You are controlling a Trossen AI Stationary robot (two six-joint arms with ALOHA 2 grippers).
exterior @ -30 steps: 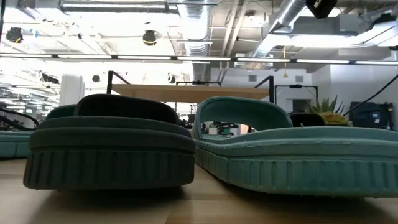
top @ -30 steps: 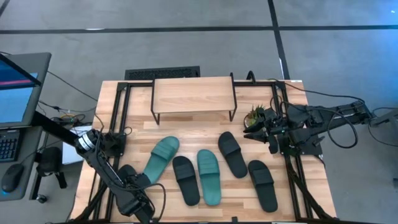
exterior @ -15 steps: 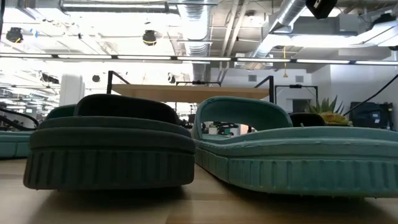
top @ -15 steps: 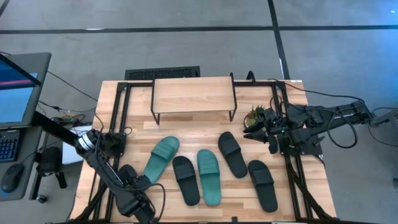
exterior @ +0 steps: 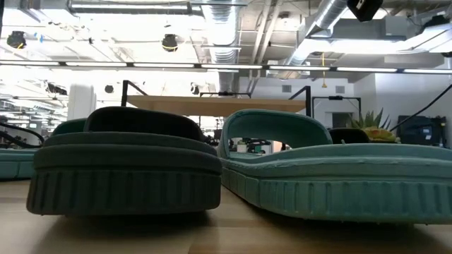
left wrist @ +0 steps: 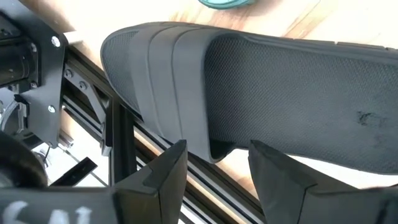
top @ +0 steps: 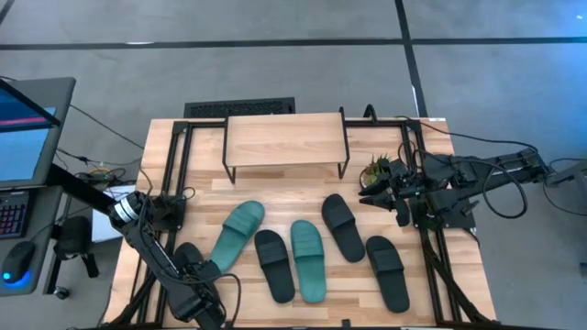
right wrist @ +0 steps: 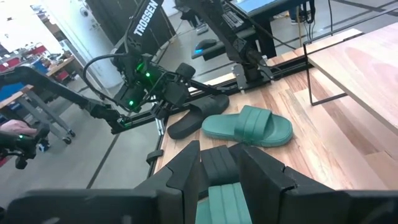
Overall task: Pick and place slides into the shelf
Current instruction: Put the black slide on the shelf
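Your left end effector (left wrist: 214, 171) sits at the lower left of the high view, fingers apart, held above a black slide (left wrist: 261, 99) at the surface's (top: 431, 307) rim. Close off-centre and the slide may tip off the edge. The right end effector (top: 365, 196) waits at centre right, partly apart, holding nothing. The shelf (top: 285, 139) stands upper centre, bare.
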